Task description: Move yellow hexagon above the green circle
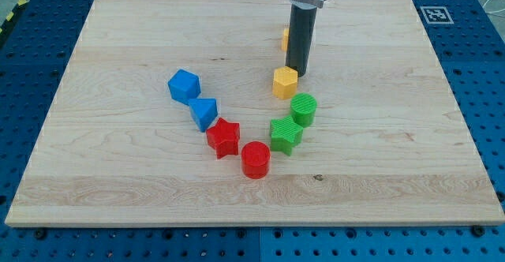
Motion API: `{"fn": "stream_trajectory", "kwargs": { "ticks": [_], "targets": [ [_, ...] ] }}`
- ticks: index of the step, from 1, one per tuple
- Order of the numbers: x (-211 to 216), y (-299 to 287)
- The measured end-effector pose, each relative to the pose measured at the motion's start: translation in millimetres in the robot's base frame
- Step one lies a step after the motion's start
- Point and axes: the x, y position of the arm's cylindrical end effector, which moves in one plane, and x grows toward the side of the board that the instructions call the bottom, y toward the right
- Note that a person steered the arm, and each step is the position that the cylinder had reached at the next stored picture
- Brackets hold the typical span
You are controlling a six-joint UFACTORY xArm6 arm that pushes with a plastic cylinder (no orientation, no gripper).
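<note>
The yellow hexagon (pixel 285 81) lies near the board's middle, just above and to the left of the green circle (pixel 304 109). The two are close but apart. My tip (pixel 297 73) stands right behind the yellow hexagon, at its upper right edge, touching or nearly touching it. The rod rises from there to the view's top. A second yellow block (pixel 285 39) is partly hidden behind the rod, so its shape cannot be made out.
A green star (pixel 286 134) lies below the green circle. A red circle (pixel 255 159), a red star (pixel 223 138), a blue triangle (pixel 203 112) and a blue block (pixel 184 85) curve away to the left. The wooden board (pixel 118 175) ends at blue pegboard.
</note>
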Motion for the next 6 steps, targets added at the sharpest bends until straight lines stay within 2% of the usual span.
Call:
{"fn": "stream_trajectory", "kwargs": {
  "ticks": [2,5,6],
  "targets": [
    [-11,-69],
    [13,-65],
    [18,-46]
  ]
}}
